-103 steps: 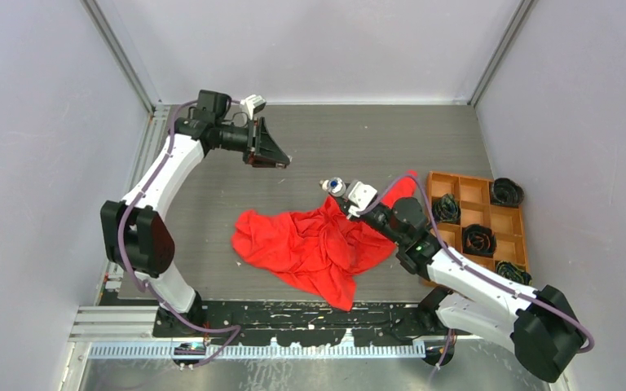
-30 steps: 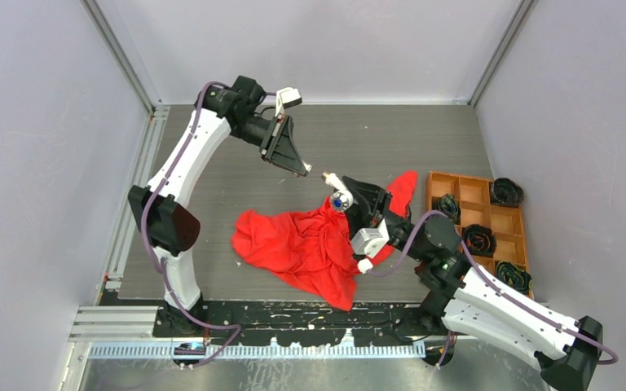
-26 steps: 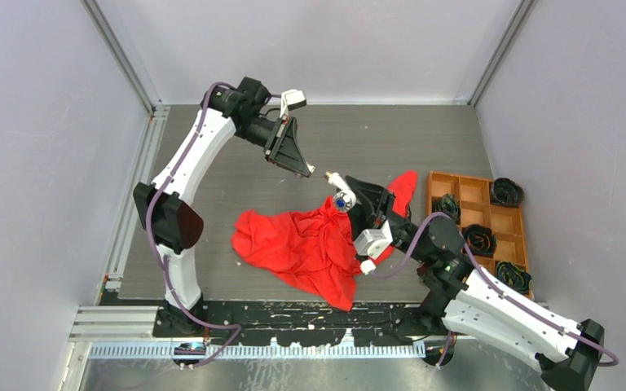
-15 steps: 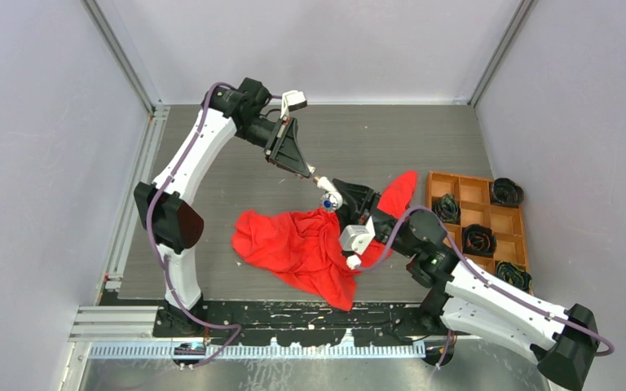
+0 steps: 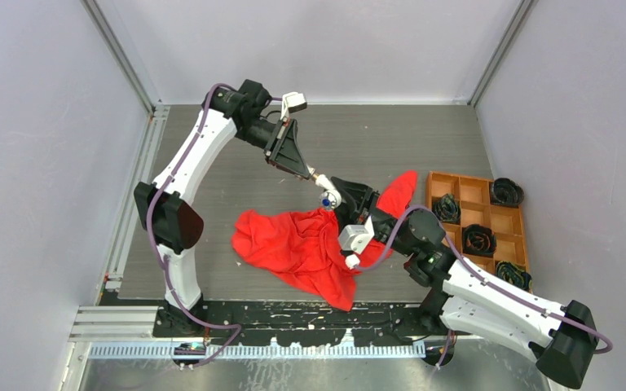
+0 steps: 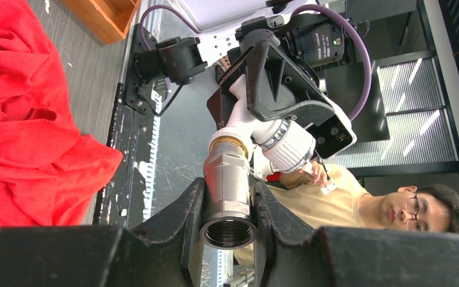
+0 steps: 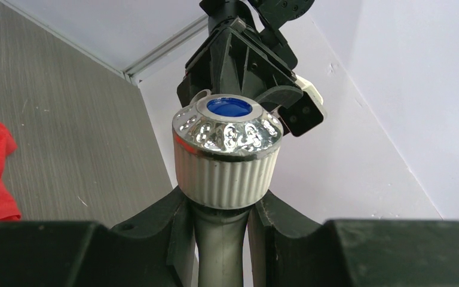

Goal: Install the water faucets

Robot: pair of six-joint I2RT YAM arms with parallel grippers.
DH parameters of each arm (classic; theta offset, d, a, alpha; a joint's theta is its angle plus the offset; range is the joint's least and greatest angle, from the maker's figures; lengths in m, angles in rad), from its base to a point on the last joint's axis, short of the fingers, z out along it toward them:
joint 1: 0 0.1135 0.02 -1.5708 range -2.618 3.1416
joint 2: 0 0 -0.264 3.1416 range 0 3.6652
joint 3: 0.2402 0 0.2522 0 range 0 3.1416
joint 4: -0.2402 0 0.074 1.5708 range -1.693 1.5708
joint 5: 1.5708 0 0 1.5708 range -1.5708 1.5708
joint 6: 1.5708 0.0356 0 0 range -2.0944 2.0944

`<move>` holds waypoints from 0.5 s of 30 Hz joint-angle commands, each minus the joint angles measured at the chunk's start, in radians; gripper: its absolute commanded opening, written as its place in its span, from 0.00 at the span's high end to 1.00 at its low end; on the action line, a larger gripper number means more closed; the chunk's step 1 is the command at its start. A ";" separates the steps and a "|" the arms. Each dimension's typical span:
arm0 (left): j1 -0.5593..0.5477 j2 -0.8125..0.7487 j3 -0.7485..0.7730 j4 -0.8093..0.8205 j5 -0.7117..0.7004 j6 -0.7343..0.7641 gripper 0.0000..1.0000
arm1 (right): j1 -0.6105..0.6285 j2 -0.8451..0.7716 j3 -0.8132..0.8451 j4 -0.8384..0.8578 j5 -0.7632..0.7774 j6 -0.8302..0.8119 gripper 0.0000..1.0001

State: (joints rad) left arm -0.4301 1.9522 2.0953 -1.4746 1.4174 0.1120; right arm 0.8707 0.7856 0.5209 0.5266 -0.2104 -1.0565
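Observation:
The water faucet [image 5: 327,197] is a white tap with a ribbed, blue-capped knob [image 7: 227,149], held in the air above the table's middle. My right gripper [image 7: 221,209] is shut on its stem just under the knob; from above the right gripper [image 5: 340,201] points up-left. My left gripper [image 6: 228,190] is shut on the grey metal fitting [image 6: 227,173], whose open threaded end faces the camera. The tap's brassy tip [image 6: 230,143] sits at the fitting's far end, in line with it. From above, the left gripper [image 5: 308,173] meets the tap tip to tip.
A crumpled red cloth [image 5: 297,244] lies below the two grippers on the grey table. An orange compartment tray [image 5: 489,213] with black coiled parts stands at the right. A seated person [image 6: 394,209] shows beyond the table's near edge in the left wrist view.
My right gripper carried the tap left until its brassy tip met the fitting in the left gripper. The left gripper barely moved over the last second.

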 commanded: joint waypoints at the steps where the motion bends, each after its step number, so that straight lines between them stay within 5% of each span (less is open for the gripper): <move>1: -0.001 -0.060 0.004 -0.296 0.283 0.129 1.00 | 0.005 -0.005 0.007 0.101 -0.012 -0.020 1.00; 15: -0.002 -0.092 0.006 -0.293 0.286 0.110 1.00 | 0.005 0.037 -0.074 0.311 -0.033 0.058 1.00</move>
State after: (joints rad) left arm -0.4297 1.9327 2.0861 -1.4754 1.4151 0.1116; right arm 0.8715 0.8150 0.4713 0.6731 -0.2325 -1.0317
